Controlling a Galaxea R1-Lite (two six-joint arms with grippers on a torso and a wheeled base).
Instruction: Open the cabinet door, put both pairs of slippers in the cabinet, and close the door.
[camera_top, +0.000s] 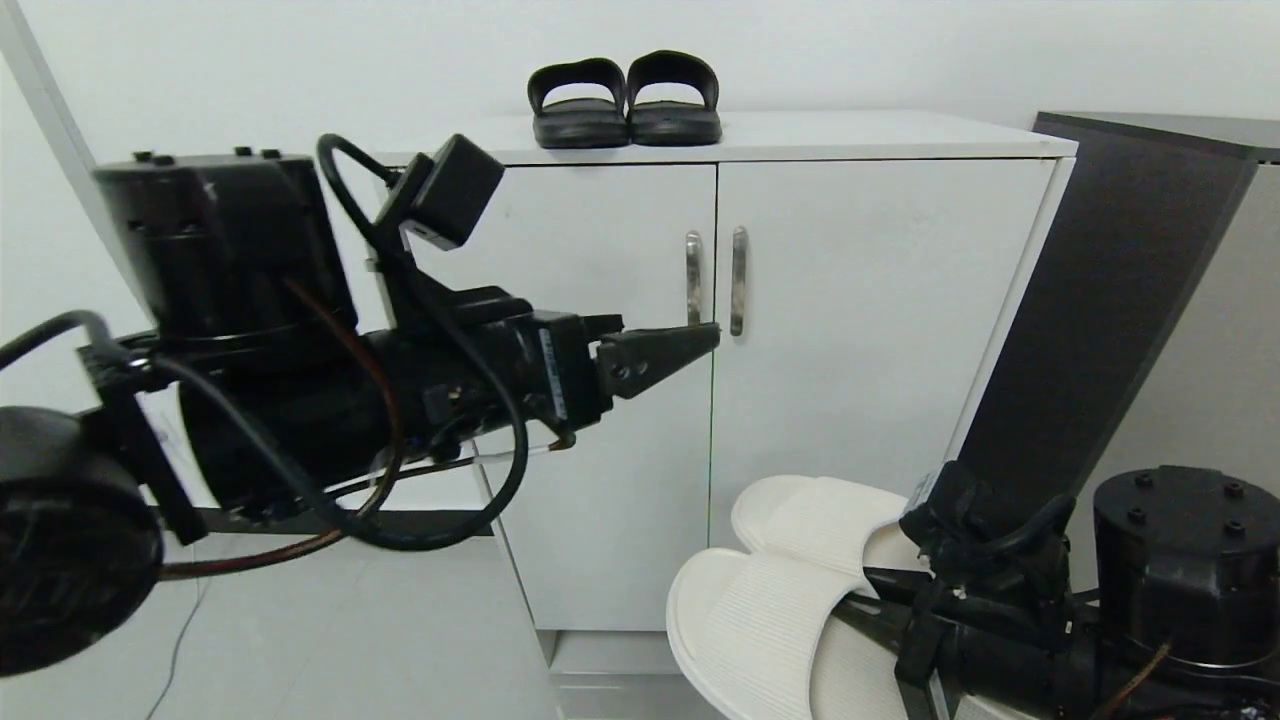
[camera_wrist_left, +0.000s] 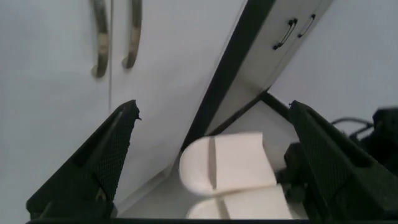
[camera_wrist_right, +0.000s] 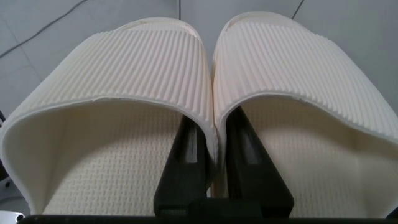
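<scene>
The white cabinet (camera_top: 860, 330) stands with both doors shut, its two metal handles (camera_top: 715, 280) side by side at the middle. A pair of black slippers (camera_top: 625, 100) sits on its top. My left gripper (camera_top: 690, 345) is open, level with the lower end of the left handle (camera_wrist_left: 99, 37), and holds nothing; in the left wrist view the gripper (camera_wrist_left: 214, 109) points at the door. Low at the right, my right gripper (camera_top: 870, 600) is shut on a pair of white slippers (camera_top: 780, 590), pinching their inner walls (camera_wrist_right: 214, 124) together, in front of the right door.
A dark panel (camera_top: 1100, 300) of a grey unit stands close against the cabinet's right side. Another white cabinet with dark handles (camera_wrist_left: 289, 28) shows farther off. Pale floor (camera_top: 350, 640) lies before the cabinet.
</scene>
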